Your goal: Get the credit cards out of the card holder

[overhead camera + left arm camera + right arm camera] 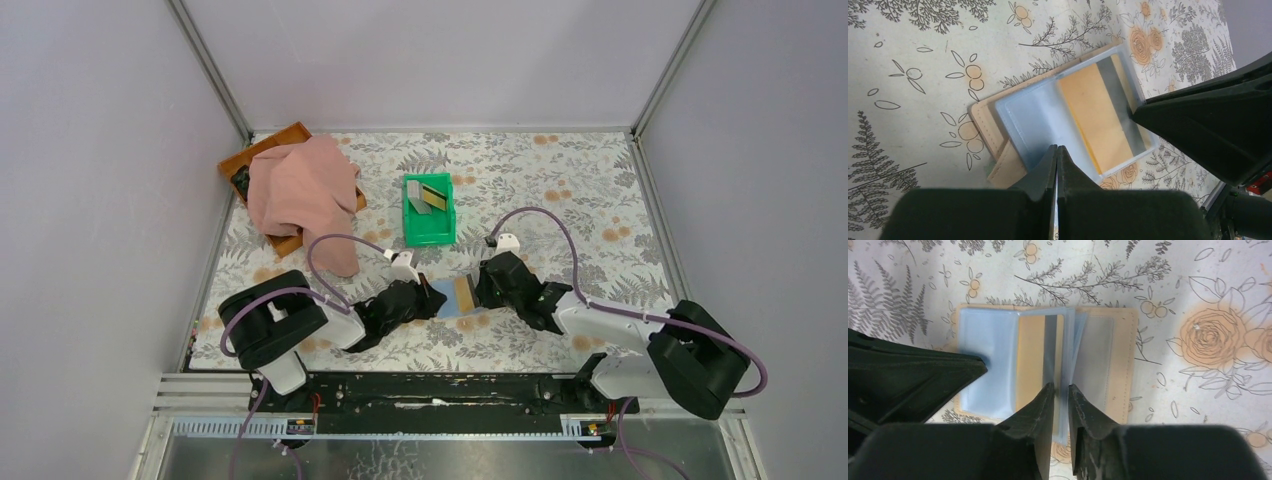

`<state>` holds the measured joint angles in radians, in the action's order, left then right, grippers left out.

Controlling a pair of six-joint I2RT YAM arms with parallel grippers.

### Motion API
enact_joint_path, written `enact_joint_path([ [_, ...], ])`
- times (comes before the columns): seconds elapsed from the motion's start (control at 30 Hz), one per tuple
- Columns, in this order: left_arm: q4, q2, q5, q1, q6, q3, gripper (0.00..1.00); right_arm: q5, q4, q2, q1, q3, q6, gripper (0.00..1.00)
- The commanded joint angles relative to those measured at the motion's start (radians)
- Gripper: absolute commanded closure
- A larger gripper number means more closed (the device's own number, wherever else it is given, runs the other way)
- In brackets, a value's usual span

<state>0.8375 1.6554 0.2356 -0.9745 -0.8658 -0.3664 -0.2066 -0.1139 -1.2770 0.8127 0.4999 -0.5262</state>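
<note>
Pressing down, the left gripper [1057, 149] is fully closed, tips on an empty pale-blue sleeve [1023, 112] of the open card holder [982, 119], nothing held. We see the right gripper [1060, 388] narrowly parted, tips straddling the loose sleeve edges; no firm pinch shows. The yellow card [1030, 352] with a dark stripe sits sleeved just ahead of its left fingertip. The green bin [428, 232], beyond both grippers, holds two more cards [432, 197].

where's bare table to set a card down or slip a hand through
Free: the floral cloth right of the green bin out to the right wall, and the strip between bin and pink cloth. Crowded: near centre, around the card holder.
</note>
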Motion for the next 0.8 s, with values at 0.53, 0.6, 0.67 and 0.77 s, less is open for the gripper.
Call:
enact_joint_path([
  [0.53,0.022,0.01,-0.017,-0.003,0.013,-0.008,1.0,-0.072,0.082,0.021,0.005,0.012,0.009,1.0],
  [0.6,0.007,-0.001,-0.016,-0.003,0.013,-0.014,1.0,-0.063,0.069,0.001,0.004,0.011,0.006,1.0],
  [0.67,-0.001,-0.019,-0.008,-0.005,0.014,-0.013,0.93,-0.057,0.058,-0.01,0.005,0.006,0.005,1.0],
  [0.77,0.004,-0.055,0.013,-0.004,0.01,0.0,0.72,-0.044,0.043,-0.011,0.004,-0.008,0.006,1.0],
])
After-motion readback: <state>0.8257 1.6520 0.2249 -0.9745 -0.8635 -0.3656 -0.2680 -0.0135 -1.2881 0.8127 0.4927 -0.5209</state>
